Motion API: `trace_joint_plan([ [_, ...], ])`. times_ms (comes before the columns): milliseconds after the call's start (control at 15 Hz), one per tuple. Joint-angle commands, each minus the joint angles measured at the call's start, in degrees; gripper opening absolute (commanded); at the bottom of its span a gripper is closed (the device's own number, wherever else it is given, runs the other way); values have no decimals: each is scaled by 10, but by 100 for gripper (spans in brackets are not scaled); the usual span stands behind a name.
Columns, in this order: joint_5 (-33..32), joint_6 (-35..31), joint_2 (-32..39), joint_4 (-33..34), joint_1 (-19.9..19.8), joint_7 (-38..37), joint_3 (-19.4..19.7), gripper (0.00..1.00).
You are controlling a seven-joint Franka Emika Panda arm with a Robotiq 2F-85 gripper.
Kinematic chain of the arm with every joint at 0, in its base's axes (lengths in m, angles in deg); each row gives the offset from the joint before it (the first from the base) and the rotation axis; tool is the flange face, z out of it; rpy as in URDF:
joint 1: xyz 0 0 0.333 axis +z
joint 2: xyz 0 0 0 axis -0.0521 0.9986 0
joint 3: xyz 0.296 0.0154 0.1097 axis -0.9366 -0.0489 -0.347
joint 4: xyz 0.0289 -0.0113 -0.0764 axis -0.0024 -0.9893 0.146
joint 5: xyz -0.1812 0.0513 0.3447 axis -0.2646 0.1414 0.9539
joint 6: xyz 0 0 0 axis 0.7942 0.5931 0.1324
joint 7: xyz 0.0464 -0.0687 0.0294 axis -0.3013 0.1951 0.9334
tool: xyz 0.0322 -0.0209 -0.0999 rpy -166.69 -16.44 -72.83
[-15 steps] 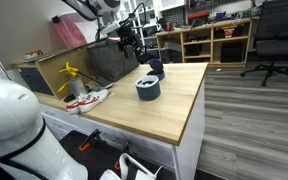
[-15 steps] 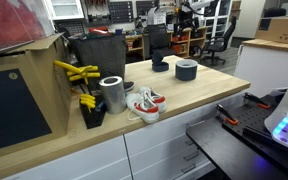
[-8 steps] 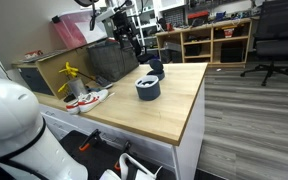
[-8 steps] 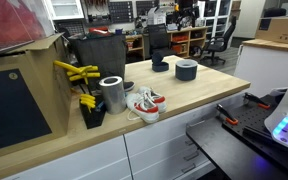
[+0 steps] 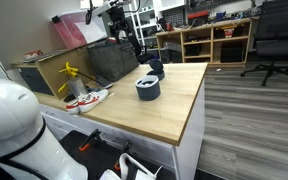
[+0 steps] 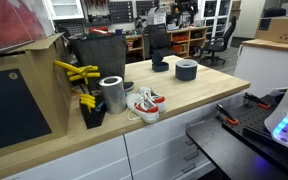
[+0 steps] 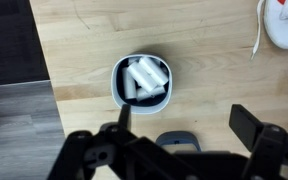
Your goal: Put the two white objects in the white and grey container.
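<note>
The grey-blue container with a white rim [image 7: 141, 82] sits on the wooden table, and also shows in both exterior views [image 5: 148, 89] [image 6: 186, 70]. In the wrist view several white cylindrical objects [image 7: 147, 77] lie inside it. My gripper [image 7: 189, 125] is open and empty, high above the table with the container between and beyond its fingers. The arm shows high at the back in an exterior view [image 5: 127, 25]; the gripper itself is hard to make out there.
A smaller dark round bowl [image 7: 174, 143] [image 5: 155, 68] [image 6: 160, 66] stands next to the container. A white-and-red shoe [image 7: 287, 22] [image 5: 87, 98] [image 6: 144, 103], a metal can [image 6: 112, 94], yellow tools [image 6: 76, 72] and a dark box [image 6: 96, 55] sit further along the table. The table edge [image 7: 46, 60] drops to grey floor.
The arm has risen and drawn back from the container over the last second. The container and the other objects have not moved.
</note>
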Motion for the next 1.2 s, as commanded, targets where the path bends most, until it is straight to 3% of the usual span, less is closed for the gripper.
trace_joint_plan([
  [0,9,32,3,25,2,-6,-3,100],
  [333,12,30,1,29,2,-9,-3,100],
  [467,26,-2,1,20,1,-34,-2,100],
  [1133,17,2,1,16,0,-23,-1,100],
])
